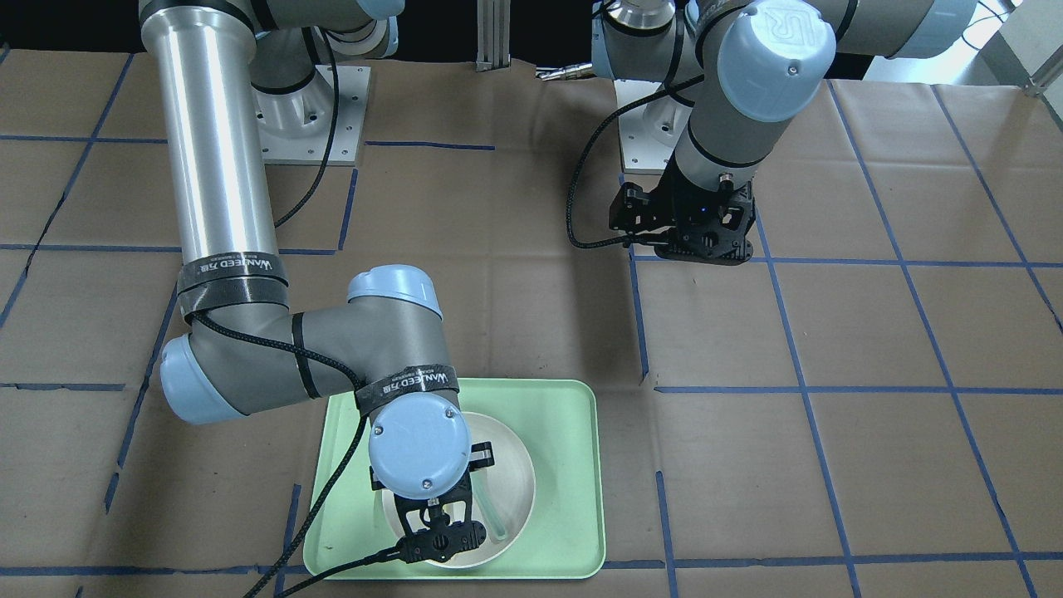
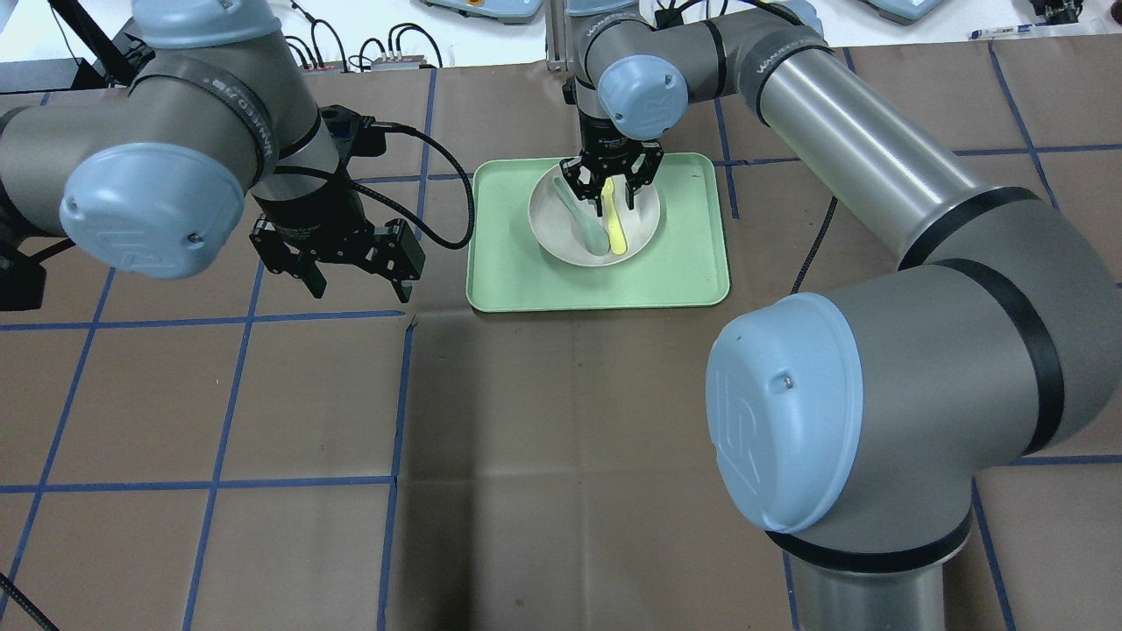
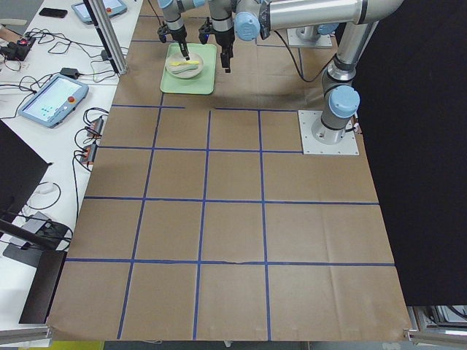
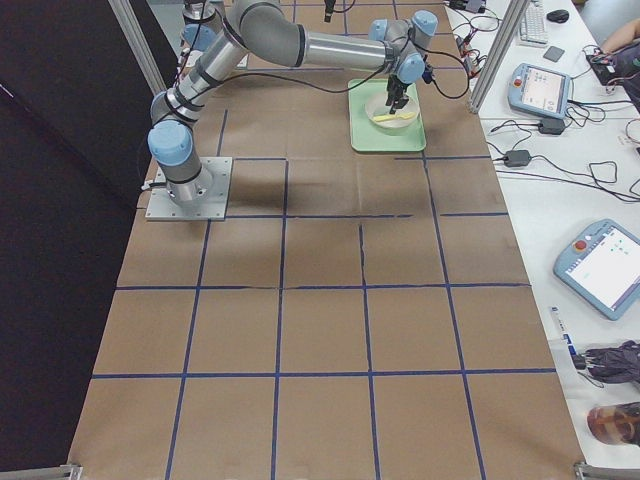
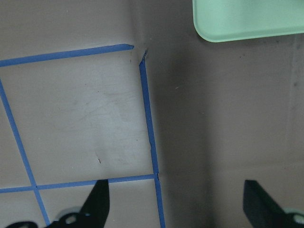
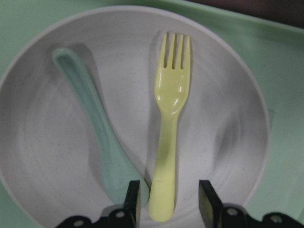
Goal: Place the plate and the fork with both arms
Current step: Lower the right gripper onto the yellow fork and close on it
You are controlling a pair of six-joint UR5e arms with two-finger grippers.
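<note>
Right gripper (image 6: 169, 202) up close: black jaws spread, straddling handle end of fork (image 6: 172, 95), gap either side. Fork glossy pale yellow plastic, flat in speckled matte off-white round plate (image 6: 228, 118) beside dull grey-green spoon (image 6: 90, 114). Plate on smooth round-cornered green tray (image 2: 684, 263). Left gripper (image 2: 361, 289) over creased brown paper (image 5: 71, 118), jaws wide apart.

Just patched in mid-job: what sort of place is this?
Most likely a robotics lab or test cell: a left arm and right arm bolted to a paper-covered table marked with a blue tape grid, and control tablets on the side benches.
</note>
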